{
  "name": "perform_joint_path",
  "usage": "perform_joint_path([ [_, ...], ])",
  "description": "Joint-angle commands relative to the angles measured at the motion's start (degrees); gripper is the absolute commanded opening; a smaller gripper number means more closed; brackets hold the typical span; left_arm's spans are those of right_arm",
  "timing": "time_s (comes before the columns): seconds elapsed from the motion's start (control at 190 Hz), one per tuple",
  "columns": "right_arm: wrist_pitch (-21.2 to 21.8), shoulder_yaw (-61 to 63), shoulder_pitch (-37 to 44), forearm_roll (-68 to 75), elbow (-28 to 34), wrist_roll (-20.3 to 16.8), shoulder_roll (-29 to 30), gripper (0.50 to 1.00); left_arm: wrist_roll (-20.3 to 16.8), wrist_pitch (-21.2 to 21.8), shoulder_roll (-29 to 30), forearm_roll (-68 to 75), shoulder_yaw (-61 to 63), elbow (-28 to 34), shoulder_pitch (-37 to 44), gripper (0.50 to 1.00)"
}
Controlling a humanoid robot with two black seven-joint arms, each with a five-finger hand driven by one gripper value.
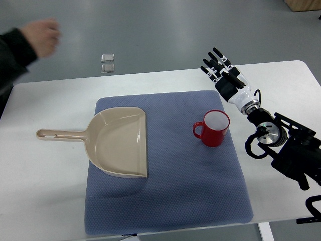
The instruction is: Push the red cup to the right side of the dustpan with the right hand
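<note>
Right robot hand [224, 75] over the white counter [45, 170], black fingers [214, 61] stretched straight, holding nothing, well apart from the cup. Glossy red cup [213, 128] with white inside, upright on the blue textured mat [170, 201], handle toward the beige plastic dustpan [118, 142] on its left. Person's blurred hand [42, 36] at top left.

Setting: robot test lab or workshop. Evidence: plain white bench [45, 201] on bare grey floor [150, 30]; blue mat [165, 201] laid as work area; a person's sleeve [12, 50] was at the bench's far-left edge.
</note>
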Motion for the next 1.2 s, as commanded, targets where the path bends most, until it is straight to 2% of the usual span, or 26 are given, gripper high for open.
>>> perform_joint_path([
  [0.0, 0.00, 0.00, 0.04, -0.08, 0.00, 0.00, -0.05, 0.934, 0.02, 0.01, 0.00, 0.00, 0.00, 0.00, 0.00, 1.000],
  [0.158, 0.26, -0.09, 0.22, -0.08, 0.09, 0.00, -0.31, 0.934, -0.06, 0.01, 0.00, -0.09, -0.18, 0.00, 0.00, 1.000],
  [0.311, 4.48, -0.09, 0.13, -5.36, 0.00, 0.00, -1.10, 0.934, -0.06, 0.01, 0.00, -0.09, -0.18, 0.09, 0.00, 1.000],
  [0.338, 5.53, -0.09, 0.13, -7.28, 0.00, 0.00, -1.89, 0.934, -0.06, 0.01, 0.00, -0.09, -0.18, 0.09, 0.00, 1.000],
  [0.522, 5.56, -0.09, 0.04, -16.08, 0.35, 0.00, -6.99, 0.934, -0.06, 0.01, 0.00, -0.09, -0.18, 0.00, 0.00, 1.000],
  [0.686, 5.56, -0.44, -1.28, -24.08, 4.83, 0.18, -14.29, 0.934, -0.06, 0.01, 0.00, -0.09, -0.09, 0.00, 0.00, 1.000],
  [0.807, 5.56, -0.18, -3.74, -30.58, 9.14, 2.19, -20.52, 0.934, -0.06, 0.01, 0.00, -0.09, 0.00, -0.09, 0.00, 1.000],
  [0.992, 5.56, -0.09, -6.37, -32.60, 12.30, 5.36, -25.97, 0.934, -0.06, -0.08, 0.00, -0.09, 0.00, -0.18, 0.00, 1.000],
  [1.193, 5.56, 0.00, -10.06, -34.27, 14.24, 6.76, -26.42, 0.934, -0.06, 0.01, 0.00, 0.00, 0.00, -0.18, 0.00, 1.000],
])
